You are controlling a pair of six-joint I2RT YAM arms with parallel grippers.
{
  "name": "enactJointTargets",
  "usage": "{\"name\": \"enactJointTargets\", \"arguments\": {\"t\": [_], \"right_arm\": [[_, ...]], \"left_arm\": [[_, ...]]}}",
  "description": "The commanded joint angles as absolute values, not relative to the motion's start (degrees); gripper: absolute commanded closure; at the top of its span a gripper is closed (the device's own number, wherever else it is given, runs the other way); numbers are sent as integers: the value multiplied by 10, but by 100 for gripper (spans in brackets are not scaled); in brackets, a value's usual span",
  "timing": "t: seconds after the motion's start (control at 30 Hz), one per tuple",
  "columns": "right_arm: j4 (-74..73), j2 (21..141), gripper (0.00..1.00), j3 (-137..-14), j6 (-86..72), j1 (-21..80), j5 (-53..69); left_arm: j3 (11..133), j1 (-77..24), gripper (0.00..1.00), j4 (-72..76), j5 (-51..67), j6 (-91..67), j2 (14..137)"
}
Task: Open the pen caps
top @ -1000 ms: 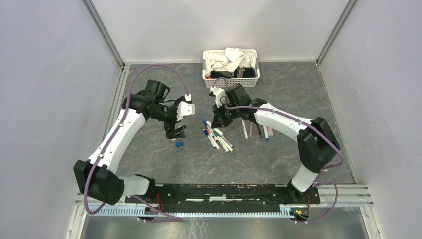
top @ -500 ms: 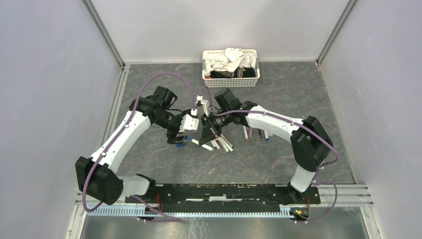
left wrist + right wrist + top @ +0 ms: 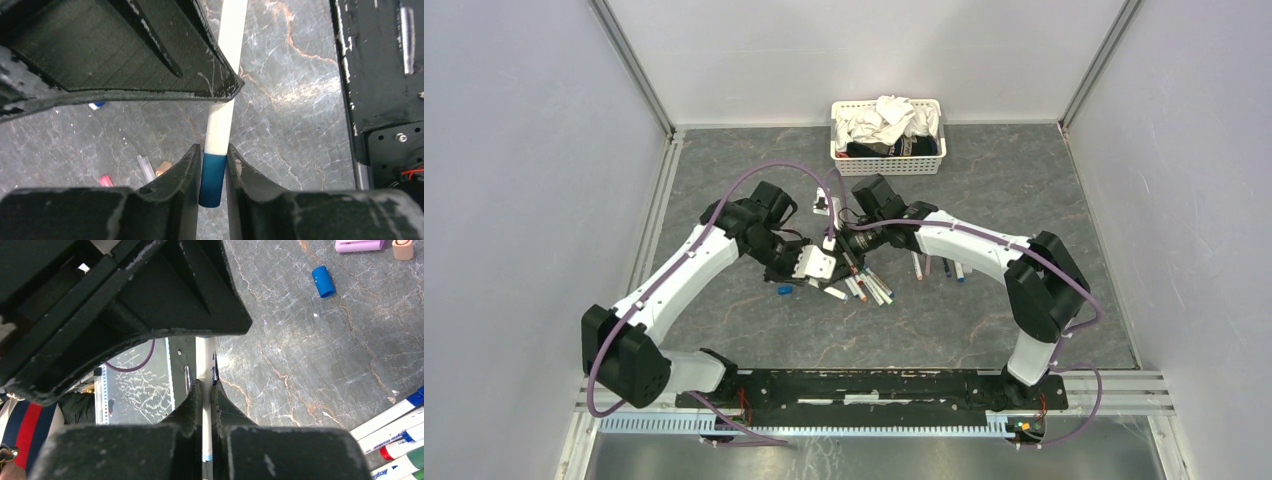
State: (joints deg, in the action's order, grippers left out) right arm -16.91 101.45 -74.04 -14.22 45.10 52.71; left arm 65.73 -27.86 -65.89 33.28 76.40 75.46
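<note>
Pinching the slim white plastic marker barrel in midair between the arms, the right gripper anchors it. The left gripper clamps the stubby dark-blue plastic cap seated on its end, apparently to pull it off.

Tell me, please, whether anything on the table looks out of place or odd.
Nothing looks damaged or spilled. A few loose caps lie scattered on the table, such as a blue cap and a peach cap, and the pile of pens lies jumbled and crossed, not in a row. That fits uncapping work.
</note>
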Motion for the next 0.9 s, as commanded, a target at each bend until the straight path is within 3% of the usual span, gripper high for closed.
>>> {"name": "enactJointTargets", "arguments": {"t": [0.0, 0.07, 0.13, 0.23, 0.3, 0.4, 0.5, 0.53, 0.87], "right_arm": [[-163, 1022, 100, -759, -138, 451, 531], [-162, 1024, 97, -760, -141, 451, 531], [-151, 1025, 80, -757, -155, 452, 525], [-119, 1031, 64, -750, -178, 459, 528], [-102, 1039, 61, -750, -194, 466, 534], [-91, 1052, 65, -757, -203, 473, 539], [-100, 1051, 96, -755, -195, 469, 531], [-107, 1048, 100, -750, -189, 466, 526], [-206, 986, 100, -642, -87, 406, 461]], "left_arm": [[651, -284, 73, -630, 288, 776, 736], [650, -287, 81, -628, 284, 778, 734], [648, -292, 96, -626, 281, 777, 732], [649, -295, 98, -621, 285, 769, 730], [652, -297, 98, -621, 293, 765, 732], [656, -298, 98, -621, 296, 761, 731], [657, -298, 98, -627, 285, 765, 733], [656, -298, 98, -626, 275, 766, 733], [707, -154, 98, -634, 216, 837, 805]]}}
